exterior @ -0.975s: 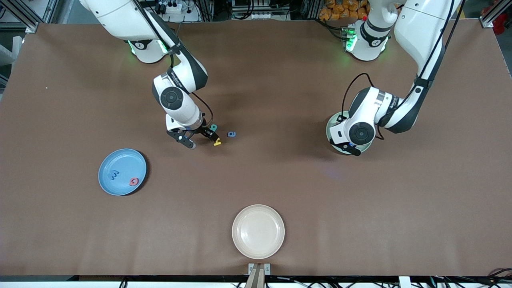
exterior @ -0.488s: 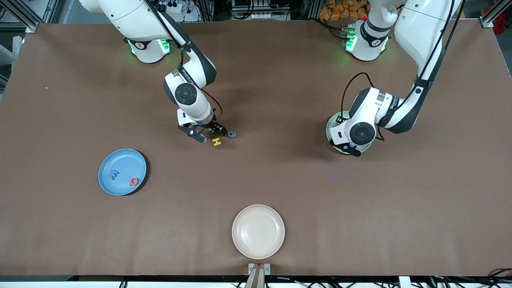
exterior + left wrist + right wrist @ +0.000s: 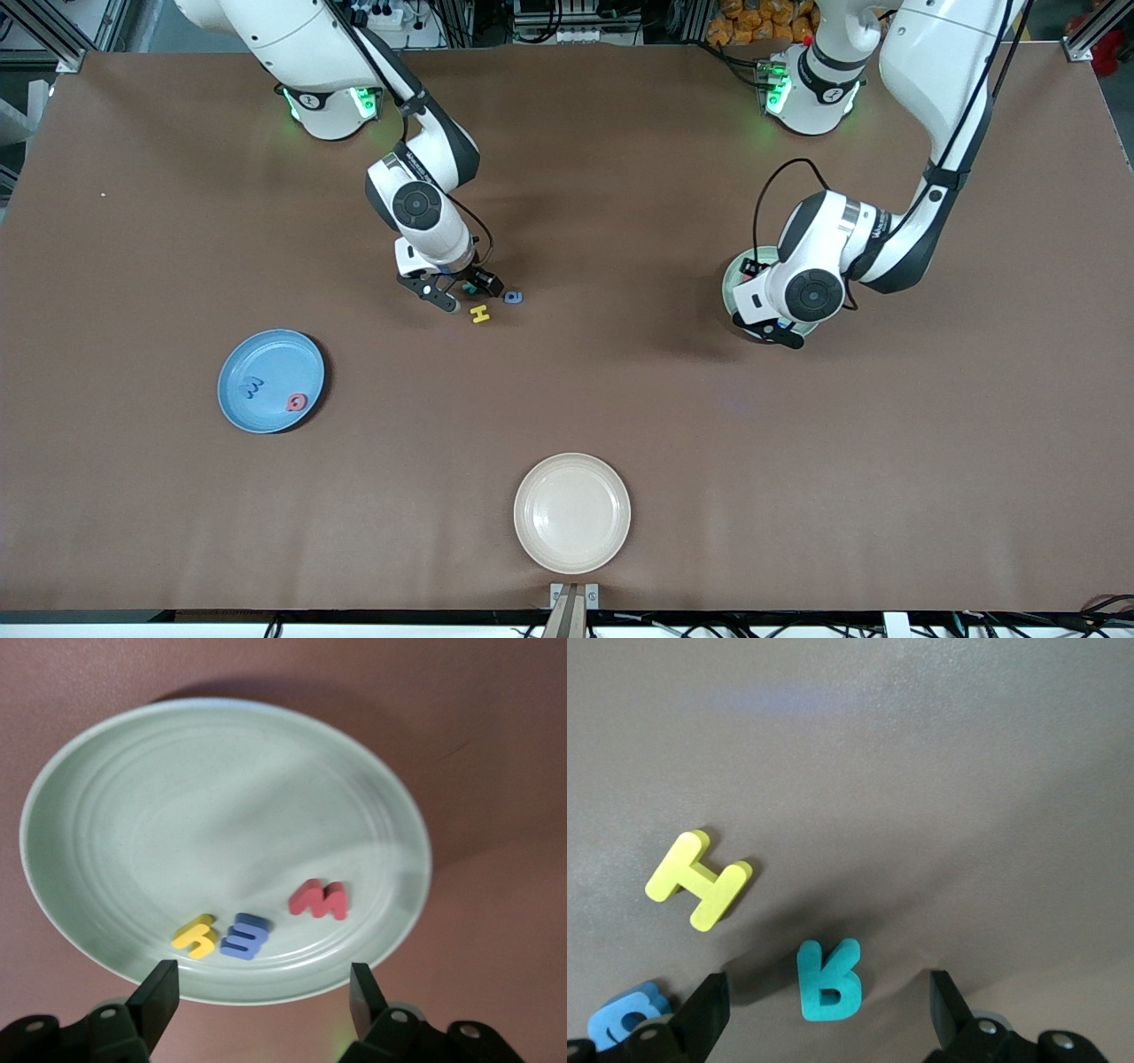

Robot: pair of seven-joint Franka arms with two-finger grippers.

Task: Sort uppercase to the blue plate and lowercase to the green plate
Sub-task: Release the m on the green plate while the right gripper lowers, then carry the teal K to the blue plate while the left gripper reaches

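Note:
My right gripper (image 3: 463,292) is open, low over the table, its fingers on either side of the teal R (image 3: 828,980). The yellow H (image 3: 480,313) lies nearer to the front camera, and the blue e (image 3: 513,298) lies toward the left arm's end. In the right wrist view the H (image 3: 700,880) and e (image 3: 627,1020) show too. The blue plate (image 3: 266,354) holds the blue W (image 3: 252,386) and red Q (image 3: 298,403). My left gripper (image 3: 775,332) is open and empty over the green plate's (image 3: 731,288) rim. This plate (image 3: 221,797) holds the yellow h (image 3: 197,935), the blue E-like letter (image 3: 245,936) and the red w (image 3: 319,899).
A cream-white plate (image 3: 572,470) stands empty near the table's front edge, at the middle. The brown table (image 3: 620,399) stretches between the plates.
My right gripper has moved toward the left arm's end, off the yellow H, and now straddles the teal R. My left gripper has shifted slightly over the green plate.

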